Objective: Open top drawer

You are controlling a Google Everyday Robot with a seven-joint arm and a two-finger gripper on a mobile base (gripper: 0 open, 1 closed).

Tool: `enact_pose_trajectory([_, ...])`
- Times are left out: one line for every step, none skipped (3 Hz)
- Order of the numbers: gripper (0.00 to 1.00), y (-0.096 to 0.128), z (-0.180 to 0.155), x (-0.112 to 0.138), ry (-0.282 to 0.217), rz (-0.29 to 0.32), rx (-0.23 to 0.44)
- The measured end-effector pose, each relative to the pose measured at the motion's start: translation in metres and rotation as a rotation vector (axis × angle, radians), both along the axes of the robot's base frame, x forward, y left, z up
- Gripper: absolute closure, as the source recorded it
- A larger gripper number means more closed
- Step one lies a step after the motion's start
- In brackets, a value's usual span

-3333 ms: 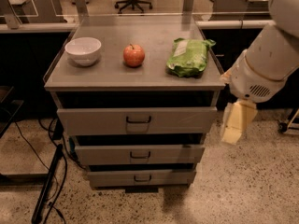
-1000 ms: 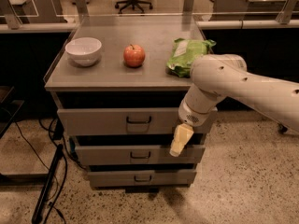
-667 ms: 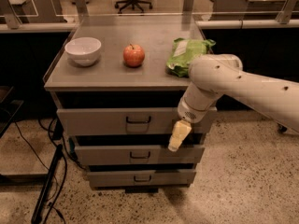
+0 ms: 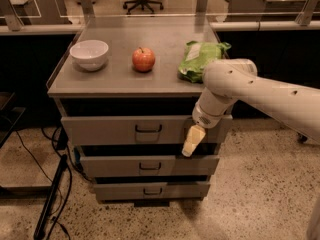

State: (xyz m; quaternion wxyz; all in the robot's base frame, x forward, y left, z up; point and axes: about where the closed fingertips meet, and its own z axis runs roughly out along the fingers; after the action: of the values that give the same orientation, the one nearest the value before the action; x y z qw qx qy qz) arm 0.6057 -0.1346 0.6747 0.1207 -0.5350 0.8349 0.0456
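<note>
The top drawer [image 4: 110, 130] is the widest grey front of three, just under the cabinet top, with a dark wire handle [image 4: 148, 129] at its centre. It stands closed or nearly closed, with a dark gap above it. My gripper [image 4: 192, 141] hangs from the white arm in front of the right part of that drawer front, right of the handle and a little below it, pointing down and left. It holds nothing that I can see.
On the cabinet top [image 4: 115, 79] sit a white bowl [image 4: 89, 54], a red apple [image 4: 143, 59] and a green bag [image 4: 199, 60]. Two narrower drawers [image 4: 148, 166] lie below. Black cables [image 4: 47, 204] run down the floor at the left. Office chairs stand behind.
My arm has swung left from the cabinet's right side to in front of the top drawer, and the gripper has come down. The drawers have not moved.
</note>
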Motion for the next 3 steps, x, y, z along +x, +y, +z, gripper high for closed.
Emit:
enact_pose_trajectory([0.0,0.0,-0.004,0.0,0.005,0.0,-0.002])
enact_pose_trajectory([0.0,0.007,-0.014,-0.005,0.023,0.024,-0.007])
enact_pose_trajectory([0.0,0.01,-0.016,-0.009,0.035,0.034,-0.006])
